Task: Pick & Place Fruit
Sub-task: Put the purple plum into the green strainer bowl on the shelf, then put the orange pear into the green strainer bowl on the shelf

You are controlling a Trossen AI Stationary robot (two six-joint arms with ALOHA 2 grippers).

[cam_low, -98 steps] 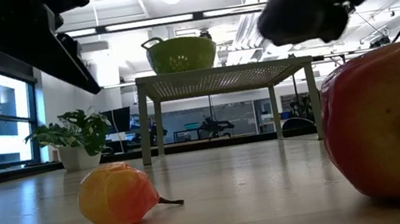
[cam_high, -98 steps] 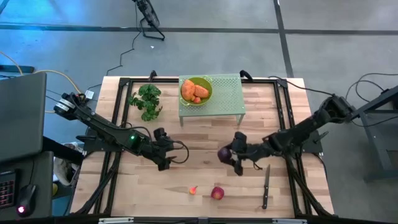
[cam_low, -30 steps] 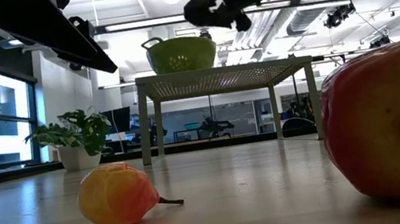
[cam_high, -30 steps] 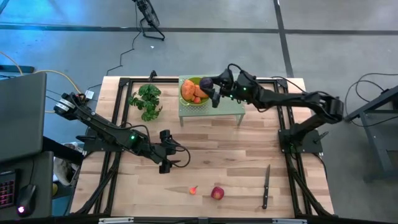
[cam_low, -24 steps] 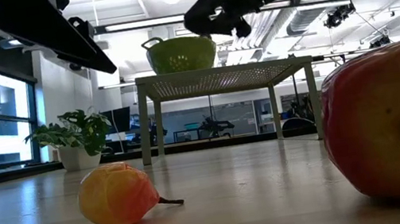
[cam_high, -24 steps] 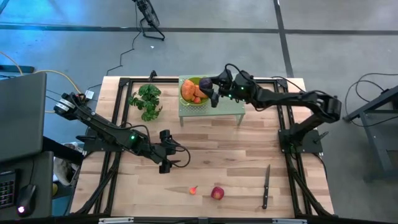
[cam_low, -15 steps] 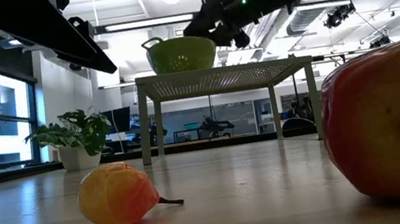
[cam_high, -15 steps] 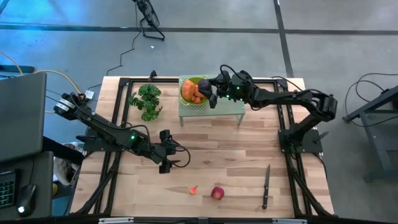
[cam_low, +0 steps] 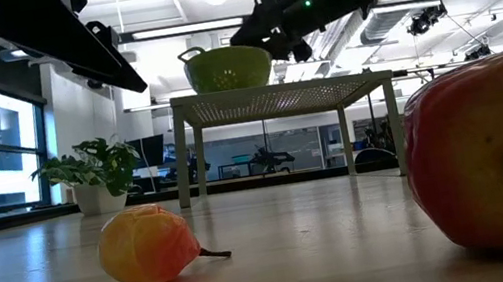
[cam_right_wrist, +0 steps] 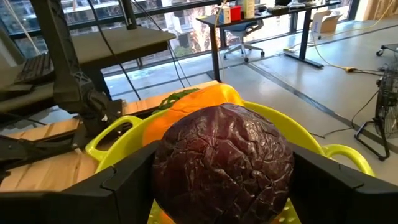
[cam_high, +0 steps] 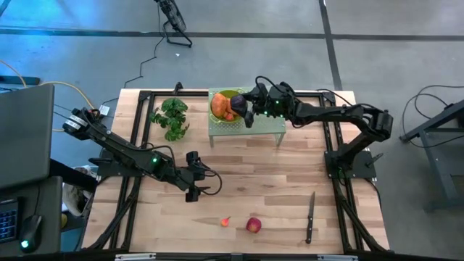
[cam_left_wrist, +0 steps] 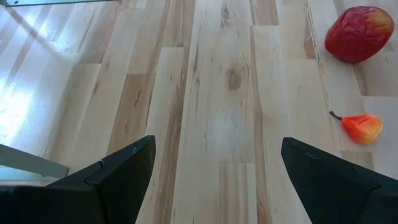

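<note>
My right gripper (cam_high: 245, 106) hovers over the yellow-green bowl (cam_high: 241, 114) on the green perforated stand, shut on the dark purple plum (cam_right_wrist: 222, 163). The two orange oblong pieces (cam_high: 223, 107) lie inside that bowl. The red apple (cam_high: 253, 225) and a tiny orange-red bit (cam_high: 225, 222) rest on the table near its near edge. My left gripper (cam_high: 194, 176) is open above the table's middle-left and touches nothing; its wrist view shows the apple (cam_left_wrist: 359, 34) and the bit (cam_left_wrist: 362, 127) ahead. My right gripper pinches the plum between its two fingers (cam_right_wrist: 124, 186), one on each flank (cam_right_wrist: 165, 177) of its round body. It reaches in from the table's right side, slanting down. The plum is lifted clear, just above the bowl's rim (cam_right_wrist: 112, 140) and the orange pieces.
A leafy green plant (cam_high: 170, 117) stands left of the stand. A slim black-handled knife (cam_high: 309, 217) lies near the right front. The stand (cam_high: 264, 116) sits at the far edge. Bare wood lies between the two arms.
My right gripper, carrying the plum, has moved far across to the bowl and risen somewhat. The plum stays in the hold. The left arm has kept still.
</note>
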